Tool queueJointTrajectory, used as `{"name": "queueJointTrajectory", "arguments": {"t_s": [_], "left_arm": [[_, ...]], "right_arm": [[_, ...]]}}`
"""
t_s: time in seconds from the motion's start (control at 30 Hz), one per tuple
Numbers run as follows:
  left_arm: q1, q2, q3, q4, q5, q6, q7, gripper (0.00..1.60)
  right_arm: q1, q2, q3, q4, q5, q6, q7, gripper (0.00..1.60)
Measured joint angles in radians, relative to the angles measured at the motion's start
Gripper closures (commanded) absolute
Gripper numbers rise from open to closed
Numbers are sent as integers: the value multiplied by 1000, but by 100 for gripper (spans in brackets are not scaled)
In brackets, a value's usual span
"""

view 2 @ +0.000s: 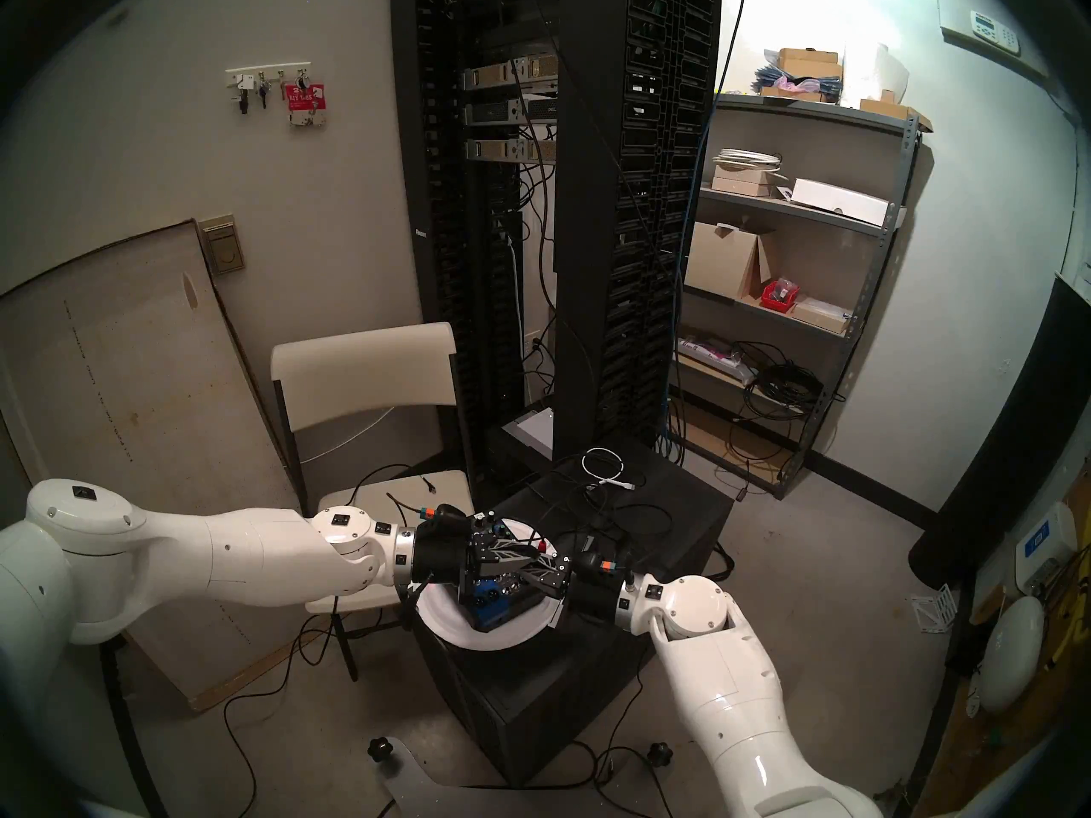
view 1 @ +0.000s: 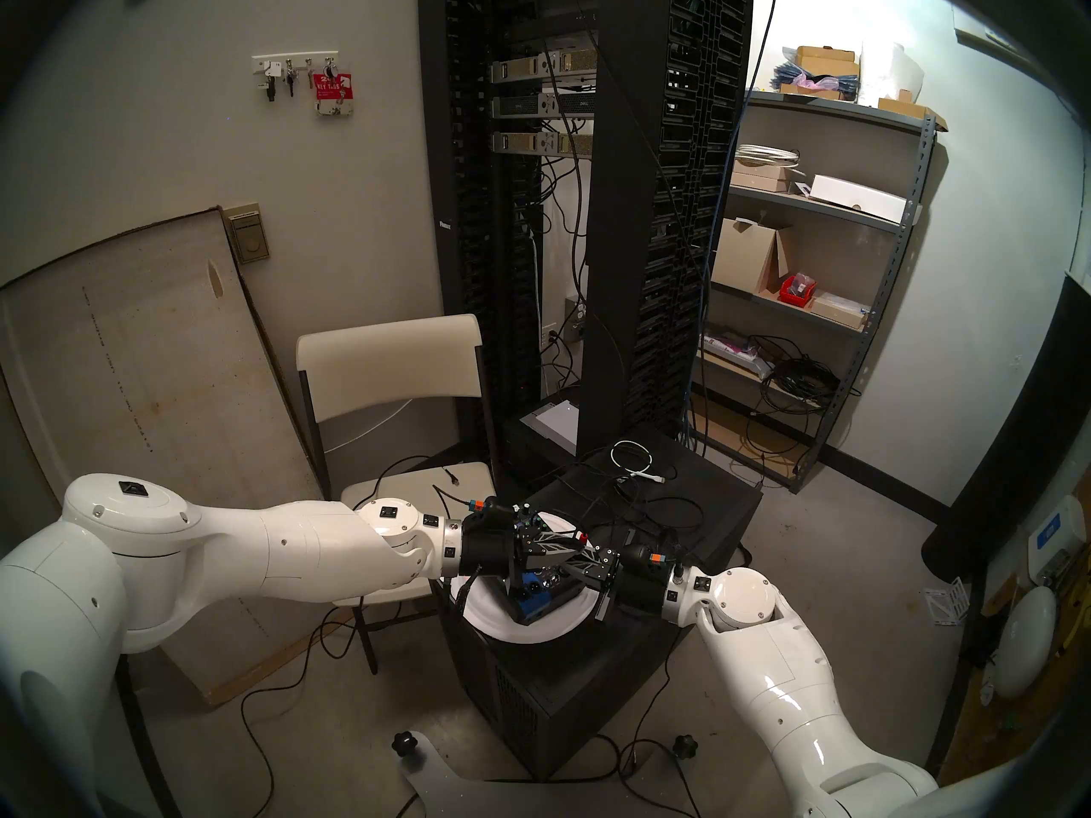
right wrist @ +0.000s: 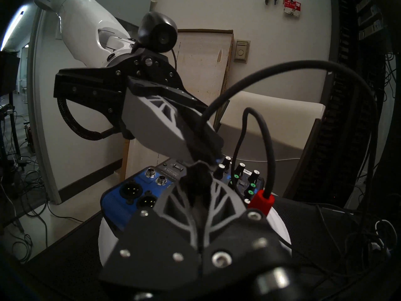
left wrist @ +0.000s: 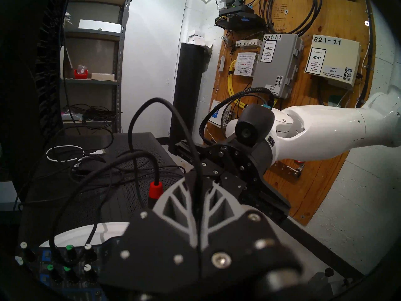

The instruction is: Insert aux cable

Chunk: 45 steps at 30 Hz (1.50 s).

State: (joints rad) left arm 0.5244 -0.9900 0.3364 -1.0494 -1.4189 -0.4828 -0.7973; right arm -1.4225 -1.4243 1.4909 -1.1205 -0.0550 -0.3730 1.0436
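Note:
A blue audio mixer (view 1: 540, 601) (right wrist: 130, 192) lies on a white plate (view 1: 513, 628) on top of a black box. Both grippers meet just above it, tip to tip. My left gripper (view 1: 581, 554) (left wrist: 198, 185) is shut on the thin black aux cable (left wrist: 152, 101), whose cord arcs up and away from its fingers. My right gripper (view 1: 575, 569) (right wrist: 197, 181) is shut on a black part of the same cable, right under the left fingertips. The plug's metal tip is hidden. Two round jacks (right wrist: 161, 179) show on the mixer's blue face.
A second black cord with a red-banded plug (right wrist: 261, 204) (left wrist: 155, 190) stands at the mixer's far side. A coiled white cable (view 1: 634, 460) and loose black cords lie on the black box (view 1: 708, 504). A cream chair (view 1: 389, 362) stands on the left and a tall server rack (view 1: 620, 209) behind.

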Motion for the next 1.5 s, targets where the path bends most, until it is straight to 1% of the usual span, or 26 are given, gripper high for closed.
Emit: {"name": "queueJointTrajectory", "arguments": {"t_s": [0.03,0.07,0.13,0.2,0.3,0.33,0.4,0.47,0.97,1.03,1.07,1.13,1.2,1.23,1.27,1.3,1.33,1.37,1.5], "left_arm": [[0,0,0,0,0,0,0,160],[0,0,1,0,0,0,0,160],[-1,-1,3,0,-2,0,0,160],[-2,-2,5,0,-3,0,1,160],[-4,-4,8,-1,-4,0,6,160],[-5,-4,9,-2,-4,0,8,160],[-6,-5,10,-3,-5,0,10,160],[-7,-6,13,-5,-5,0,13,160],[-20,-6,29,-13,-5,0,25,160],[-21,-6,31,-14,-5,0,26,160],[-22,-6,32,-14,-5,0,27,160],[-23,-6,34,-15,-6,0,29,160],[-25,-6,35,-15,-6,0,30,160],[-25,-6,36,-15,-7,0,31,160],[-26,-6,37,-15,-7,0,32,160],[-27,-6,37,-15,-8,0,33,160],[-27,-5,38,-15,-8,0,33,160],[-28,-5,39,-15,-9,-1,34,160],[-29,-5,41,-15,-12,-1,34,160]], "right_arm": [[0,0,0,0,0,0,0,160],[0,0,0,0,0,0,0,139],[0,1,-1,0,2,1,1,140],[0,2,-1,1,3,1,2,134],[0,4,-1,1,5,2,2,116],[0,4,-1,2,5,2,3,102],[0,5,-1,2,6,3,4,100],[-1,7,-1,8,5,6,4,92],[-20,28,3,7,5,30,6,88],[-24,31,4,3,7,33,7,85],[-25,32,4,1,9,34,8,76],[-31,36,5,-5,13,38,12,77],[-37,39,5,-10,16,41,17,69],[-40,41,5,-12,17,42,20,70],[-44,42,5,-14,19,44,25,77],[-46,43,5,-15,19,45,27,77],[-49,44,5,-17,20,46,30,76],[-54,44,4,-19,21,48,35,71],[-64,44,3,-30,25,51,45,70]]}}
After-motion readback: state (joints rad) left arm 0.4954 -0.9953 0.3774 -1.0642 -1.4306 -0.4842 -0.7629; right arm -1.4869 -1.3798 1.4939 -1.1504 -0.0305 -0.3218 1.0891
